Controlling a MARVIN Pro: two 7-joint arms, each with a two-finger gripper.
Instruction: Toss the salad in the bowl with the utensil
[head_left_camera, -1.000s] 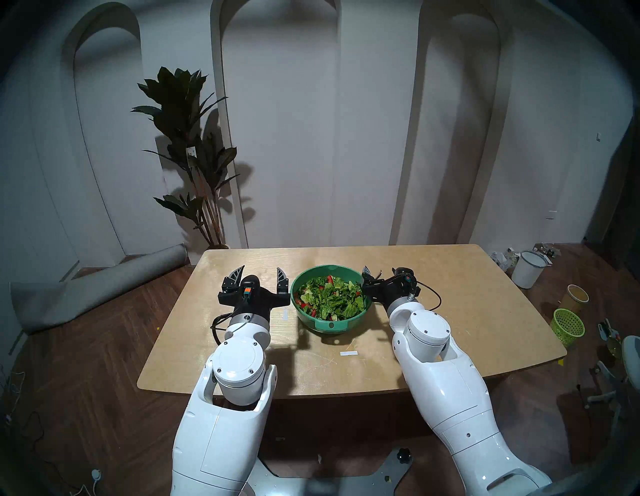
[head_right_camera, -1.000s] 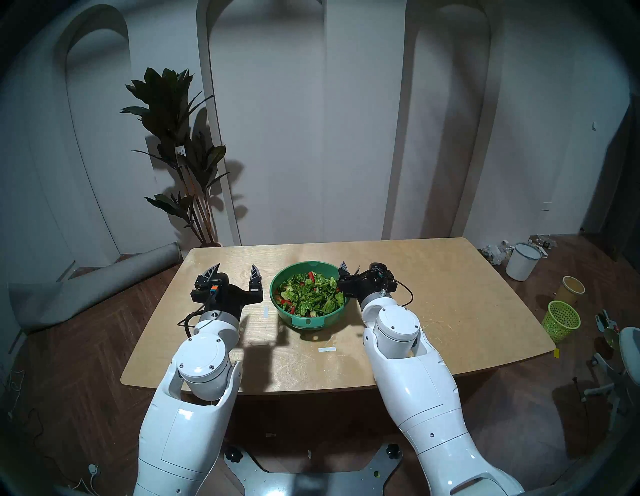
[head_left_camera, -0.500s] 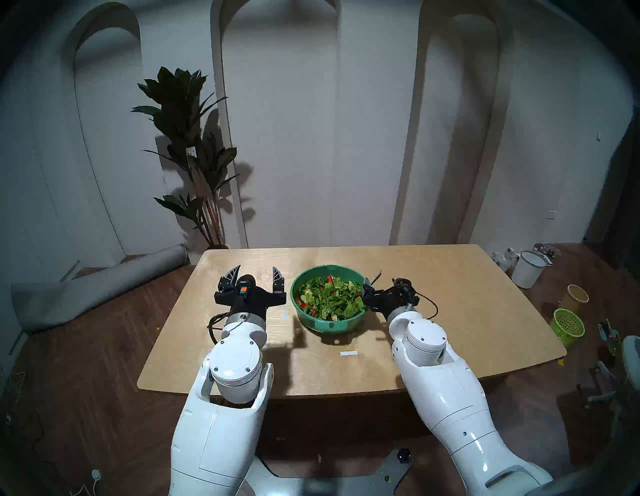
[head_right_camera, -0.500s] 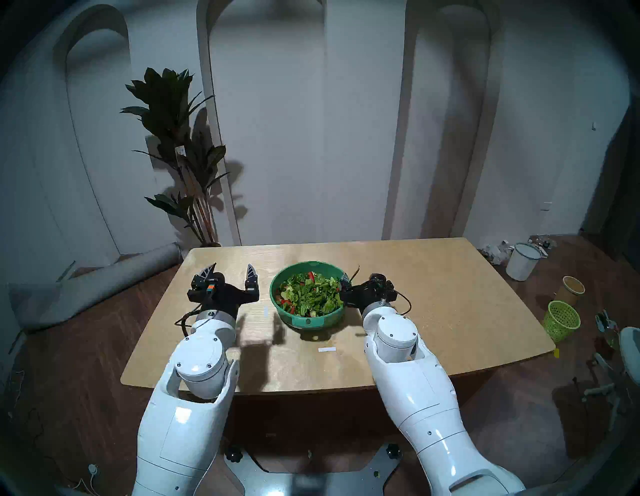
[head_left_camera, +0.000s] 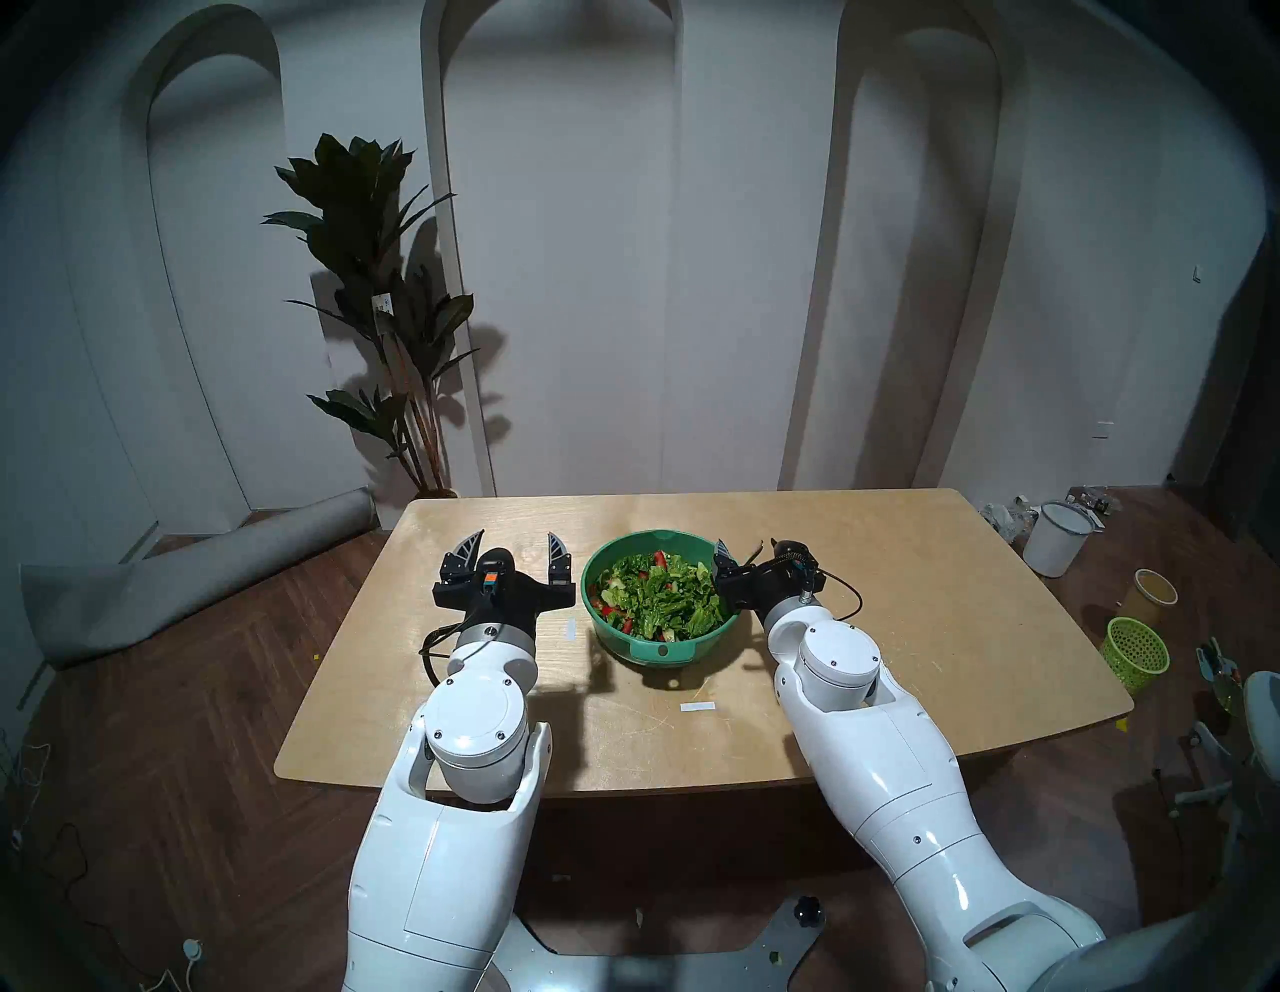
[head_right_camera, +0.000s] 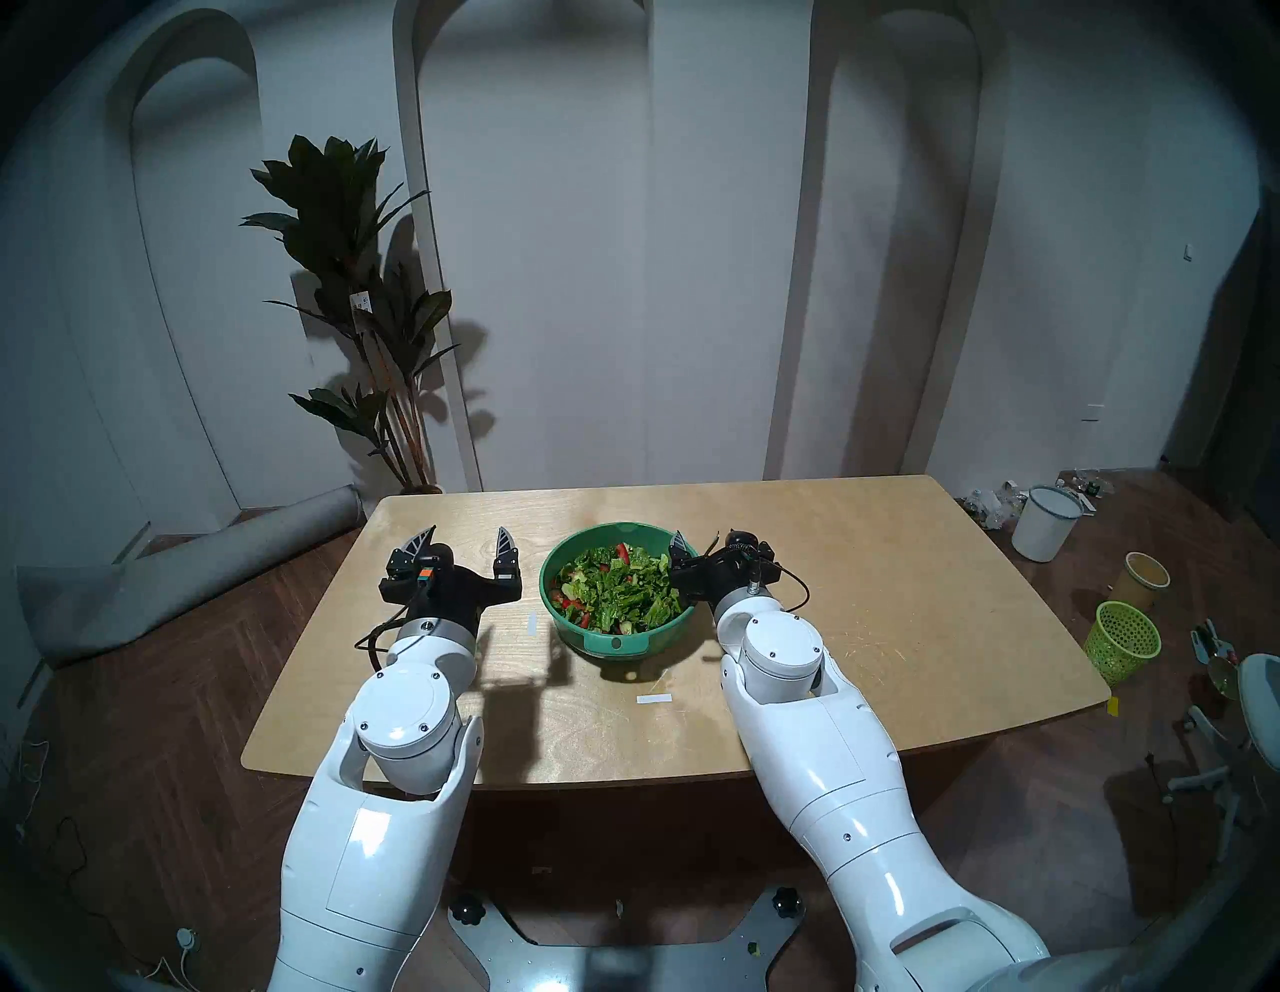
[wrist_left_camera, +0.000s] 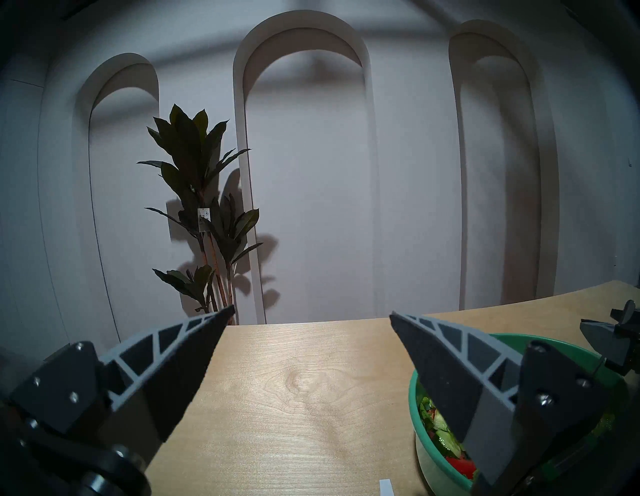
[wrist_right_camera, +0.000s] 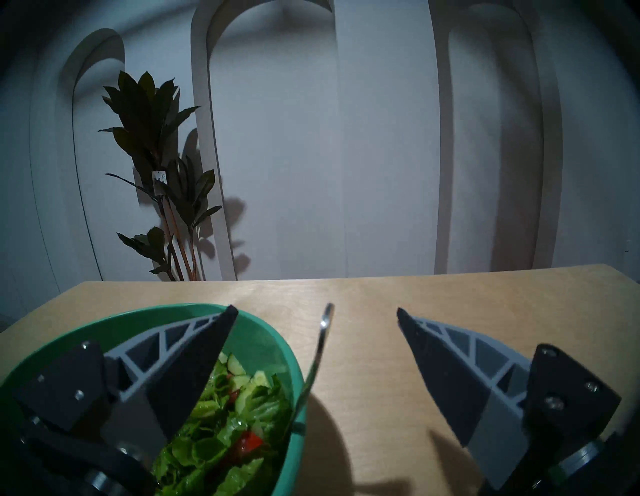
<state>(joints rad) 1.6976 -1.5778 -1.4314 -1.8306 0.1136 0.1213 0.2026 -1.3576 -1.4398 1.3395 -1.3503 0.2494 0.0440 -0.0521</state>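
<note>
Teal plastic, the bowl (head_left_camera: 661, 641) sits near the middle of the table (head_left_camera: 900, 623), heaped with salad (head_left_camera: 658, 596). The spoon (wrist_right_camera: 317, 356) leans on the bowl's right rim: its long axis runs up and away from the bowl, the thin handle end pointing toward the table's far edge, the round end hidden down in the leaves.

Left of the bowl, the left gripper (head_left_camera: 516, 547) points level toward the far wall, fingers wide apart and empty, its right finger just beside the bowl's left rim. At the bowl's right rim, the right gripper (wrist_right_camera: 317, 311) also points level at the far wall, fingers spread wide, gripping nothing; the spoon handle rises in the gap between them, touching neither.

Only the right wrist view shows the spoon clearly, and that the left finger (wrist_right_camera: 194, 363) hangs over the bowl while the other is over bare table right of it. In the head views the handle is a thin dark sliver by the right gripper, whose right finger is hidden. From the left wrist view, the bowl's left side and the right gripper beyond it appear, but no clear spoon.
</note>
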